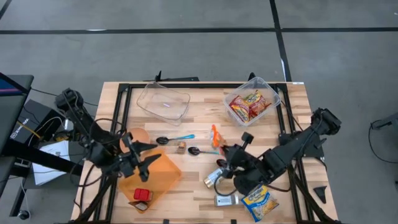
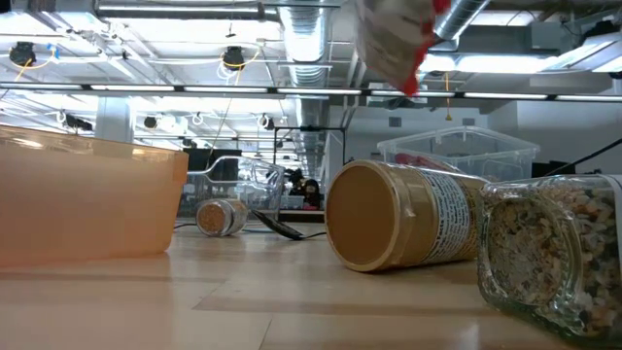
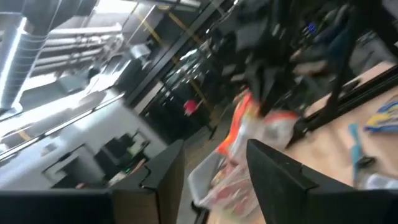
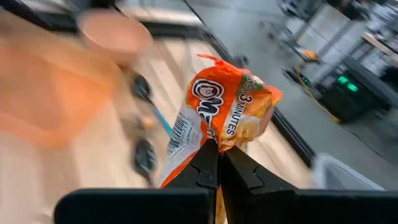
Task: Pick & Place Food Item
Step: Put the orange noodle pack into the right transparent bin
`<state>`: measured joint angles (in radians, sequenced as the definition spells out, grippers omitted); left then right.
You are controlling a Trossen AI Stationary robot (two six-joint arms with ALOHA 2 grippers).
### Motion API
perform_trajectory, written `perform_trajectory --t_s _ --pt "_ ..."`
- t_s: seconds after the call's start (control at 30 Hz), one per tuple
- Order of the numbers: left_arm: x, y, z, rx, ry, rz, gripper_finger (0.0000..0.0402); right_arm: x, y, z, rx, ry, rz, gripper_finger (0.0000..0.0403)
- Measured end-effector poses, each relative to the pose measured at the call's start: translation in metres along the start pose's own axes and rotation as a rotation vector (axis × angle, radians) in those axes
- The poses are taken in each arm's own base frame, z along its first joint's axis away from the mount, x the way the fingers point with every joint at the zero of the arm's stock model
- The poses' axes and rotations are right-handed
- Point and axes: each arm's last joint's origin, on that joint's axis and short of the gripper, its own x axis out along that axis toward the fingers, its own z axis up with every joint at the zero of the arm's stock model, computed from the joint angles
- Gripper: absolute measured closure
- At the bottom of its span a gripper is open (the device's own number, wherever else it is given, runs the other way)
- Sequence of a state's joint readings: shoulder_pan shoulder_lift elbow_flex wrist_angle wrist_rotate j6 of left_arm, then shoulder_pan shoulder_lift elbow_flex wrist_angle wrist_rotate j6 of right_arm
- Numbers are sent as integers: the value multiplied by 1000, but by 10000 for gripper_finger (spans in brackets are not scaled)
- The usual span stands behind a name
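An orange instant-noodle packet [image 4: 227,106] is up in the air over the middle of the table, with my right gripper [image 4: 217,167] shut on it. In the high view the packet [image 1: 215,135] shows just beyond the gripper [image 1: 222,147]. In the low view the packet [image 2: 394,44] is high above the tabletop. My left gripper [image 1: 151,155] hovers open over the orange tray [image 1: 165,180] at the near left. Its fingers [image 3: 280,177] stand apart with nothing between them. My right gripper pinches one end edge of the packet [image 4: 210,142] between its two fingertips. The fingers come from the table's near right, slanting toward the far left. The packet sticks out beyond the fingertips, lifted clear of the table.
A clear bin [image 1: 252,104] with food packets is at the far right and an empty clear bin [image 1: 164,102] at the far middle. Three spoons [image 1: 175,139], a small jar [image 1: 181,147], lying jars [image 2: 408,216] and a yellow packet [image 1: 260,202] lie about. A red item [image 1: 142,195] is in the tray.
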<state>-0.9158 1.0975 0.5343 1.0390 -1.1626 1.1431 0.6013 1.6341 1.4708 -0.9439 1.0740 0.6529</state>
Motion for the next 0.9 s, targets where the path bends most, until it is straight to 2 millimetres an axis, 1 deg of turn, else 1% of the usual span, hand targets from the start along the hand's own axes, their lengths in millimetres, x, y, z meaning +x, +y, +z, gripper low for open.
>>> perform_trajectory --t_s 0.17,0.33,0.47,0.6,0.67,0.77,0.9 --pt "-6 -1 3 -5 -33 -28 251 14 -21 -10 -21 103 -119 403" --pt "-5 -1 3 -1 -43 -31 261 34 -44 -11 -74 191 -235 403" --pt "-5 -1 3 3 -44 -35 266 55 -70 -12 -165 294 -339 403" --pt "-5 -1 3 3 -44 -35 268 72 -97 -14 -219 423 -432 403" --pt "-5 -1 3 3 -44 -35 268 81 -109 -15 -220 493 -452 403" --pt "-5 -1 3 2 -47 -36 269 95 -124 -18 -242 604 -437 403" --pt "-5 -1 3 2 -47 -36 270 109 -143 -19 -262 694 -446 403"
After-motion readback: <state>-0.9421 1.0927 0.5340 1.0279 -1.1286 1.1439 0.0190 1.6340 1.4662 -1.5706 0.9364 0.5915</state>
